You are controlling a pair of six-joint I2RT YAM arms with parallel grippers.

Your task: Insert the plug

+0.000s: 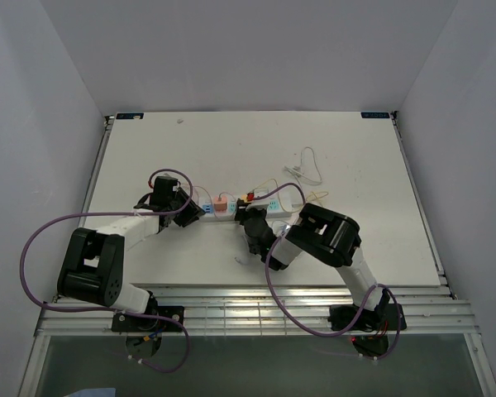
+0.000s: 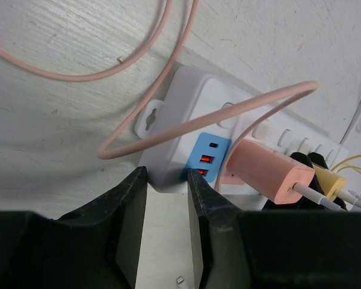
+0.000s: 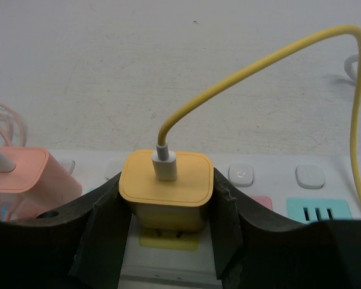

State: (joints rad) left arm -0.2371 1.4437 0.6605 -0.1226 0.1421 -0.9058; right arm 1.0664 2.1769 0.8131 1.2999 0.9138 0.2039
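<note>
Plug held over its socket, near the middle of the table (image 1: 149,157).
Power strip (image 1: 273,207) lies across the table's centre, and the left gripper (image 2: 166,180) pinches its end corner. The right gripper (image 3: 168,201) clamps the yellow plug (image 3: 166,180) just above the yellow socket (image 3: 168,242). A tilted push could miss the slots or shift the strip. The pink charger (image 3: 30,174) stands just beside, leaving little room for the finger.

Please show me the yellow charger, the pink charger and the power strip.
yellow charger (image 3: 189,182): right wrist view, top face.
pink charger (image 2: 265,171): left wrist view, side face.
power strip (image 2: 189,90): left wrist view, white end.
</note>
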